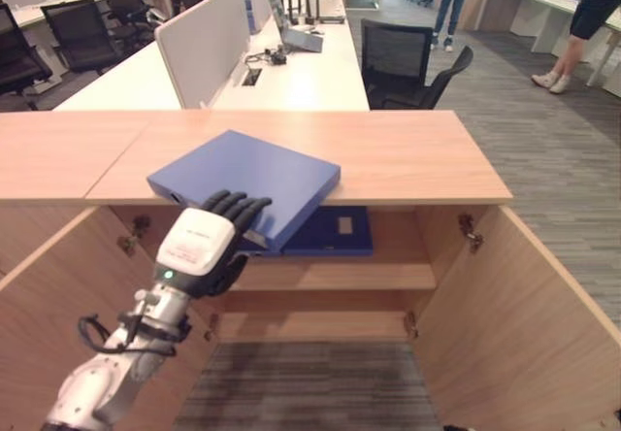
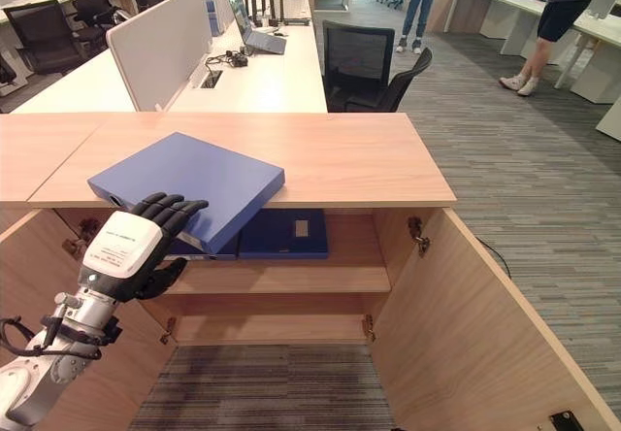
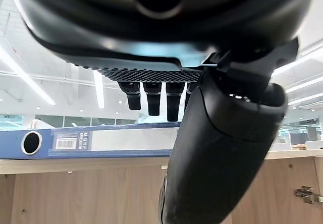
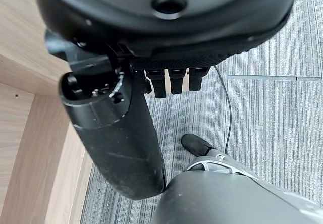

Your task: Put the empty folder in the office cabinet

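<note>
A blue folder [image 1: 247,183] lies flat on the wooden office cabinet's top [image 1: 417,159], its near corner hanging out past the front edge. My left hand [image 1: 199,247] is at that corner. Its fingers [image 2: 175,206] reach fairly straight over the folder's top, and the thumb [image 2: 167,276] sits below the overhang, a little apart from it. In the left wrist view the folder's spine [image 3: 91,141] with its ring hole shows just past the fingertips [image 3: 154,100]. My right hand [image 4: 166,17] hangs low over the carpet with relaxed fingers, holding nothing.
Both cabinet doors stand open, left [image 1: 49,295] and right [image 1: 514,324]. A second blue folder [image 1: 335,232] lies on the inner shelf [image 1: 340,278]. Behind are a white desk with a divider [image 1: 204,43], a black chair [image 1: 408,62] and two people [image 1: 592,23].
</note>
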### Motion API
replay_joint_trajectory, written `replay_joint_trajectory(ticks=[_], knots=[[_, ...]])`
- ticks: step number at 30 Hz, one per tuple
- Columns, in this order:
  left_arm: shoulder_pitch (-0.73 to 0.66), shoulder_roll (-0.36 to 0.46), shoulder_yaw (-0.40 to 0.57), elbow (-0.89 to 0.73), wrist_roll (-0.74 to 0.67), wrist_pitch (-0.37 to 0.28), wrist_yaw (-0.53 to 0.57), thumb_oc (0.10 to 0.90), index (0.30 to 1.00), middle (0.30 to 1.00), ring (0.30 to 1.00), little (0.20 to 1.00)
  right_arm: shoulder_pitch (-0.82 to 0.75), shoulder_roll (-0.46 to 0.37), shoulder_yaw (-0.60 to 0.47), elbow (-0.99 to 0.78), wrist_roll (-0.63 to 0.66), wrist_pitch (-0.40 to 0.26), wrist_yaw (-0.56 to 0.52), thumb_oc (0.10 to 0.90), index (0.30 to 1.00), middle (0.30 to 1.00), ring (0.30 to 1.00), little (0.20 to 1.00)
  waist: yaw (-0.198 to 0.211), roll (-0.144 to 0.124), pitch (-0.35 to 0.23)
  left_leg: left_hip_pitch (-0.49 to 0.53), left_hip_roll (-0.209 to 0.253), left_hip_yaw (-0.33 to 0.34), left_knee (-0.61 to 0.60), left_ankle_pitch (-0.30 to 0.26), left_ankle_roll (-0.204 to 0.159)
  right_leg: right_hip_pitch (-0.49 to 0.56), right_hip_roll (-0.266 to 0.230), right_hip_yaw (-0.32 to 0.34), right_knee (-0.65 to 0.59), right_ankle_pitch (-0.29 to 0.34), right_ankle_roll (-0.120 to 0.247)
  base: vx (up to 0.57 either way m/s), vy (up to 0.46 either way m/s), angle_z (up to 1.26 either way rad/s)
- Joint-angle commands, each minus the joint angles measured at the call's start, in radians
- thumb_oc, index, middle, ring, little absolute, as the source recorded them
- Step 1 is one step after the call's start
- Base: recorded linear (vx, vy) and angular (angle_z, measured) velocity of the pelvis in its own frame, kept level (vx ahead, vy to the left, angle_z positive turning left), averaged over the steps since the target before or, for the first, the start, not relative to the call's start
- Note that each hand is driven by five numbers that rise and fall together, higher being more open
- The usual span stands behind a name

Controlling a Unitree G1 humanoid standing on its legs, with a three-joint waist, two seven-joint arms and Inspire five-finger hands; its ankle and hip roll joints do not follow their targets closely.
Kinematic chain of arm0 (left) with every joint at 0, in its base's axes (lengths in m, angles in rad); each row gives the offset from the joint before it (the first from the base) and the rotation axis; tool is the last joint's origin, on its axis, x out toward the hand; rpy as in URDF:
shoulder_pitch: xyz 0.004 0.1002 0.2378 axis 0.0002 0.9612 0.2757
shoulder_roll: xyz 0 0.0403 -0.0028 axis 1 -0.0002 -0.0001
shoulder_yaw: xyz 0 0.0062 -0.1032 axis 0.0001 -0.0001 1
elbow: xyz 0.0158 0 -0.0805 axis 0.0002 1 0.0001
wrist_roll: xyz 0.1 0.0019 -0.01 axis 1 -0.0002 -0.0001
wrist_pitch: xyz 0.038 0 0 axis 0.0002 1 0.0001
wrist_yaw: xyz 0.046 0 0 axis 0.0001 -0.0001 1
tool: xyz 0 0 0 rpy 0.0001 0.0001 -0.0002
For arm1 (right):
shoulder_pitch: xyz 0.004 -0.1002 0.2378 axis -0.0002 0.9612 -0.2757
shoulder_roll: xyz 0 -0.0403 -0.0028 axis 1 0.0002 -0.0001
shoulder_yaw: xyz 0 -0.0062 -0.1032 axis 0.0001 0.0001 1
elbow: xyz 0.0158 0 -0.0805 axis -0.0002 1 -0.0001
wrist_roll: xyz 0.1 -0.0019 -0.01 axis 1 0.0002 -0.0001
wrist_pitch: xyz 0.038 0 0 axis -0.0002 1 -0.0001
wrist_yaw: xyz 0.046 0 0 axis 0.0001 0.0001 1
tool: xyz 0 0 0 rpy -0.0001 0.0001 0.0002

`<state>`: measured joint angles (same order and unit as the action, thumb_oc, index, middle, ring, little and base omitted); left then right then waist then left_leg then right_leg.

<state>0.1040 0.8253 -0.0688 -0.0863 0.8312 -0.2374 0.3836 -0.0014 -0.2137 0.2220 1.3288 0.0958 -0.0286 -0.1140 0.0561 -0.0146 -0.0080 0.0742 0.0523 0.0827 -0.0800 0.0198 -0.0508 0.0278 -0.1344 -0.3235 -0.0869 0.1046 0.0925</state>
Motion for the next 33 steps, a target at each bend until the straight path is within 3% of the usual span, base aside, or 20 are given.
replay_joint_trajectory(ticks=[1, 14, 27, 28, 29, 30, 33], knots=[[-0.149, 0.103, 0.024, -0.041, -0.005, 0.029, 0.072, 0.800, 0.900, 0.900, 0.900, 0.900, -0.021, -0.026, 0.064, -0.009, -0.038, 0.001, -0.009, 0.800, 0.900, 0.900, 0.900, 0.900, -0.025, -0.041, -0.021, -0.015, -0.027, -0.060, -0.007, -0.079, -0.012, 0.017, -0.006, 0.119, 0.004, -0.054, 0.065, 0.00, 0.000, 0.00], [-0.321, 0.102, -0.081, 0.124, 0.094, 0.127, 0.128, 0.800, 0.900, 0.900, 0.900, 0.900, -0.021, -0.037, 0.073, -0.011, -0.043, 0.002, -0.014, 0.800, 0.900, 0.900, 0.900, 0.900, -0.046, -0.039, -0.027, -0.008, -0.027, -0.050, -0.007, -0.084, -0.010, 0.015, -0.005, 0.130, 0.003, -0.052, 0.068, 0.00, 0.000, -0.04], [-0.350, 0.060, -0.139, 0.276, 0.089, 0.168, 0.112, 0.800, 0.900, 0.900, 0.900, 0.900, -0.022, -0.047, 0.068, -0.016, -0.046, 0.004, -0.015, 0.800, 0.900, 0.900, 0.900, 0.900, -0.059, -0.037, -0.030, 0.000, -0.028, -0.037, -0.007, -0.090, -0.007, 0.016, -0.004, 0.141, 0.004, -0.053, 0.068, 0.00, 0.002, -0.03], [-0.353, 0.055, -0.140, 0.289, 0.088, 0.174, 0.113, 0.656, 0.684, 0.684, 0.684, 0.684, -0.021, -0.047, 0.069, -0.016, -0.047, 0.004, -0.015, 0.800, 0.900, 0.900, 0.900, 0.900, -0.060, -0.038, -0.030, -0.001, -0.028, -0.036, -0.007, -0.090, -0.007, 0.016, -0.004, 0.141, 0.004, -0.053, 0.068, 0.01, 0.004, -0.08], [-0.354, 0.050, -0.137, 0.297, 0.086, 0.180, 0.115, 0.595, 0.592, 0.592, 0.592, 0.592, -0.020, -0.047, 0.068, -0.016, -0.047, 0.004, -0.015, 0.800, 0.900, 0.900, 0.900, 0.900, -0.061, -0.038, -0.031, 0.000, -0.029, -0.035, -0.007, -0.090, -0.007, 0.017, -0.004, 0.142, 0.004, -0.053, 0.068, 0.01, 0.004, -0.04], [-0.357, 0.044, -0.137, 0.305, 0.086, 0.183, 0.116, 0.400, 0.300, 0.300, 0.300, 0.300, -0.021, -0.046, 0.069, -0.016, -0.047, 0.003, -0.015, 0.800, 0.900, 0.900, 0.900, 0.900, -0.063, -0.038, -0.031, 0.000, -0.029, -0.035, -0.007, -0.090, -0.007, 0.018, -0.004, 0.143, 0.005, -0.053, 0.068, 0.01, 0.005, -0.04], [-0.354, 0.030, -0.115, 0.301, 0.078, 0.193, 0.125, 0.400, 0.300, 0.300, 0.300, 0.300, -0.019, -0.047, 0.067, -0.019, -0.049, 0.004, -0.015, 0.800, 0.900, 0.900, 0.900, 0.900, -0.063, -0.038, -0.032, 0.004, -0.030, -0.034, -0.007, -0.092, -0.006, 0.019, -0.004, 0.145, 0.005, -0.054, 0.068, 0.01, 0.006, -0.04]])
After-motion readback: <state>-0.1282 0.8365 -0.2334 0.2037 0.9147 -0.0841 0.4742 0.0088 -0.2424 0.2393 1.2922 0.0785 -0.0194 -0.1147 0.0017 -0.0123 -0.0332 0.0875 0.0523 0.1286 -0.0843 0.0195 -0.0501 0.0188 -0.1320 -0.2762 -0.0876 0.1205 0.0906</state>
